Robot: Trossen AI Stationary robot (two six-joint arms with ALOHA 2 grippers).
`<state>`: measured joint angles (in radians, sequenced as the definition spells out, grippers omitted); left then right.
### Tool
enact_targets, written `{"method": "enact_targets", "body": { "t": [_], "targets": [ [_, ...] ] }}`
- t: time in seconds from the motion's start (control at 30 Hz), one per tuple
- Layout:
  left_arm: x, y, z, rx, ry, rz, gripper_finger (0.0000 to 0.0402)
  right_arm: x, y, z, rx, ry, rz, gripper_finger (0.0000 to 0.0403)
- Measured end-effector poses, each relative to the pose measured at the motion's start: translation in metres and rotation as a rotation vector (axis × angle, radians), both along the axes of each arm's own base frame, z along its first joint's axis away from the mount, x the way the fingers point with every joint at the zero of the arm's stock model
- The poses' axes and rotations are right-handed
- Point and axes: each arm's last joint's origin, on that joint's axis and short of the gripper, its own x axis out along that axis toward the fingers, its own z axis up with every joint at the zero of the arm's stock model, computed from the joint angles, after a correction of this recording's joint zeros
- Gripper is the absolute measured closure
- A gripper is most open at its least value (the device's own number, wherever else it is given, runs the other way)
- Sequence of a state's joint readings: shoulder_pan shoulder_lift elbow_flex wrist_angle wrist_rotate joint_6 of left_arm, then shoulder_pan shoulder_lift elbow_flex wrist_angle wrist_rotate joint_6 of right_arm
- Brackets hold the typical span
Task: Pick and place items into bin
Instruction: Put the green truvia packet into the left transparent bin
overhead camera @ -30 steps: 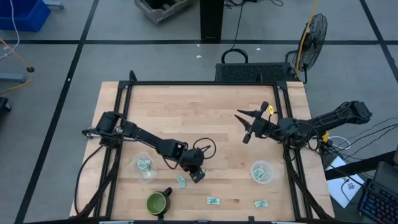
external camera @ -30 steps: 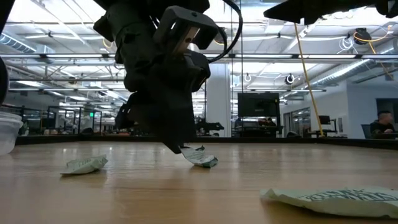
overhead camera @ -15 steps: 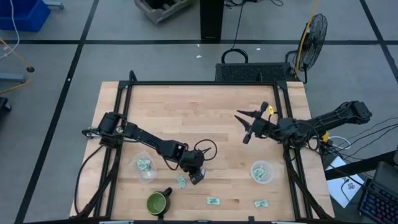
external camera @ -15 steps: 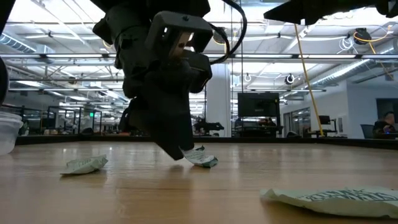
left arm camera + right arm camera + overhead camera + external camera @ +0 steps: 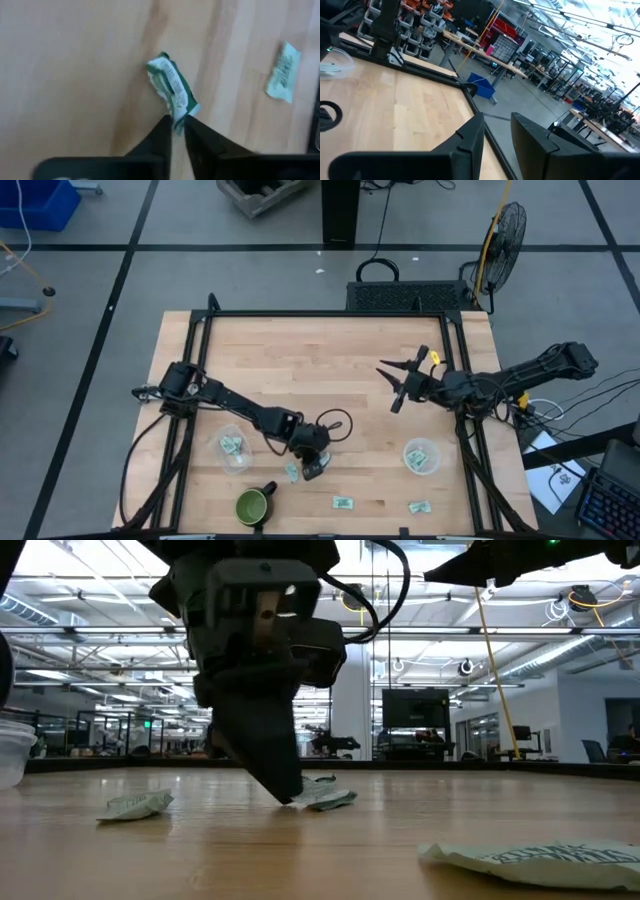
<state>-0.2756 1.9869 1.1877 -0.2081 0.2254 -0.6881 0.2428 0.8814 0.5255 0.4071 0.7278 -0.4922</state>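
Note:
My left gripper (image 5: 313, 467) is down on the table's near middle, shut on a crumpled green-and-white packet (image 5: 172, 90) that lies on the wood (image 5: 291, 472). In the low view its dark fingers (image 5: 280, 775) slope down beside that packet (image 5: 328, 798). Two more packets (image 5: 343, 502) (image 5: 419, 507) lie flat near the near edge. Two clear cups (image 5: 232, 448) (image 5: 421, 456) stand on the table, each with packets inside. My right gripper (image 5: 400, 385) hangs open above the table's right middle, touching nothing. My left gripper pinches the packet's nearer end (image 5: 178, 117) between its two fingertips, coming from above and slanting down. Only that end is in the hold. The rest of the packet stretches away from the fingers and lies on the table.
A dark green mug (image 5: 252, 506) stands at the near edge, left of centre. A dark frame (image 5: 320, 313) borders the table's far and side edges. Bare wood spans the far half. A cable loop (image 5: 335, 423) sits by the left wrist. Loose packets (image 5: 135, 805) (image 5: 530, 862) lie in front.
My left gripper has sunk the last bit to the table and moved slightly toward the near edge, turning about its own axis so that its fingers come down next to the packet. The packet has shifted a little on the wood. The right arm has kept still.

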Motion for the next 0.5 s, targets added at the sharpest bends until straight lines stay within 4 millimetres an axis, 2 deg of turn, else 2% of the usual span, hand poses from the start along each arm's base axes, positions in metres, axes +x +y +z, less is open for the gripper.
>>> {"method": "enact_targets", "body": {
  "t": [0.1, 0.3, 0.4, 0.5],
  "targets": [
    [0.0, 0.001, 0.001, -0.037, 0.007, -0.02, 0.0392, 0.0, 0.0, 0.0, 0.015, -0.007, -0.001, 0.0314],
    [-0.004, 0.008, 0.005, -0.121, 0.081, -0.039, 0.0397, 0.0, 0.0, 0.0, 0.034, -0.015, -0.001, 0.0314],
    [-0.015, 0.012, 0.017, -0.099, 0.147, -0.035, 0.0397, 0.0, 0.0, -0.001, 0.031, -0.006, -0.001, 0.0314],
    [-0.033, 0.02, 0.04, -0.023, 0.2, -0.047, 0.0398, 0.0, 0.0, -0.003, 0.027, 0.01, -0.002, 0.0314]
  ]
}}
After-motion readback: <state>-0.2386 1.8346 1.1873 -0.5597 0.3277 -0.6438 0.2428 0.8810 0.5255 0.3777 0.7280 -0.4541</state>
